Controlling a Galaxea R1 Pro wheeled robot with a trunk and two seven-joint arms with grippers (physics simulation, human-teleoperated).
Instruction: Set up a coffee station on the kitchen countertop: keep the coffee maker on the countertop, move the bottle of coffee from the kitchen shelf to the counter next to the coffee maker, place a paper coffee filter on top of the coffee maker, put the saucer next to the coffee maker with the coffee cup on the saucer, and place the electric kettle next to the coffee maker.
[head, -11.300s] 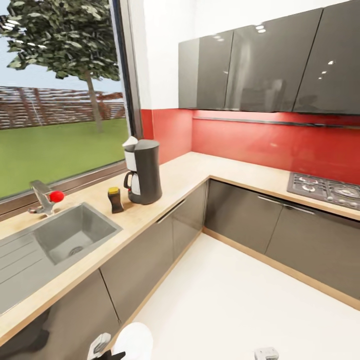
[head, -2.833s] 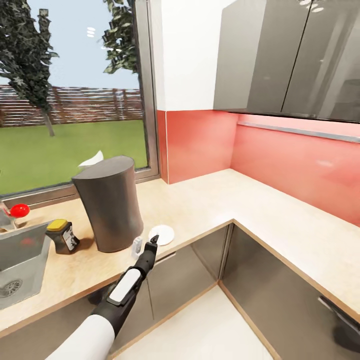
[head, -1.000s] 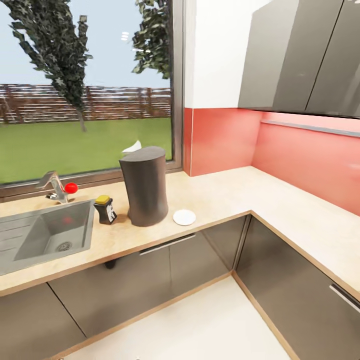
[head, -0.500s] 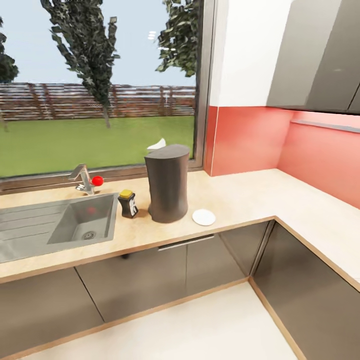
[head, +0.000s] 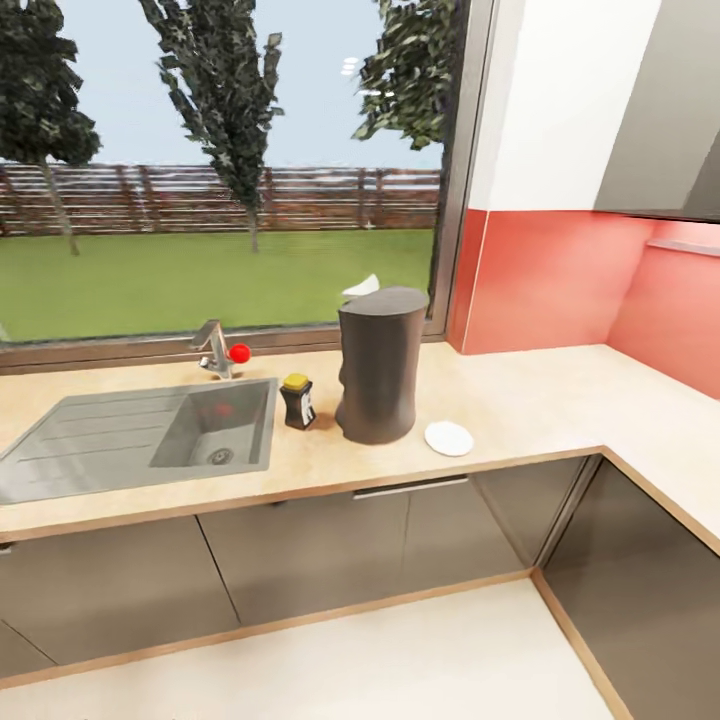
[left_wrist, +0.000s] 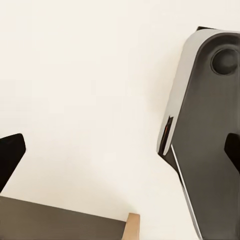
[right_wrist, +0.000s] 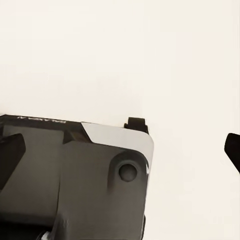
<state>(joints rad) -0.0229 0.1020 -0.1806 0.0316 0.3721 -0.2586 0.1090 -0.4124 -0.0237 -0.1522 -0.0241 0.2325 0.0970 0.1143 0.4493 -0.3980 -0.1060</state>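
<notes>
The coffee maker (head: 380, 365) stands on the kitchen countertop (head: 520, 400) with its dark grey back toward me. A white paper coffee filter (head: 362, 287) peeks over its top. The bottle of coffee (head: 298, 401), dark with a yellow lid, stands close on its left. The saucer (head: 449, 438) lies bare on its right near the counter's front edge. The coffee cup and the electric kettle are out of view. My left gripper (left_wrist: 120, 155) and right gripper (right_wrist: 120, 152) hang open over the pale floor, nothing between the fingers.
A steel sink (head: 215, 425) with a red-knobbed tap (head: 222, 350) sits left of the bottle. Grey cabinets (head: 330, 545) run under the counter, which turns a corner at the right. The robot's own grey base (left_wrist: 210, 125) lies beneath both wrists.
The camera has backed off and swung left, so the counter things sit further right in the picture. My left arm, near the saucer 2.8 s ago, has withdrawn; the saucer stays beside the coffee maker.
</notes>
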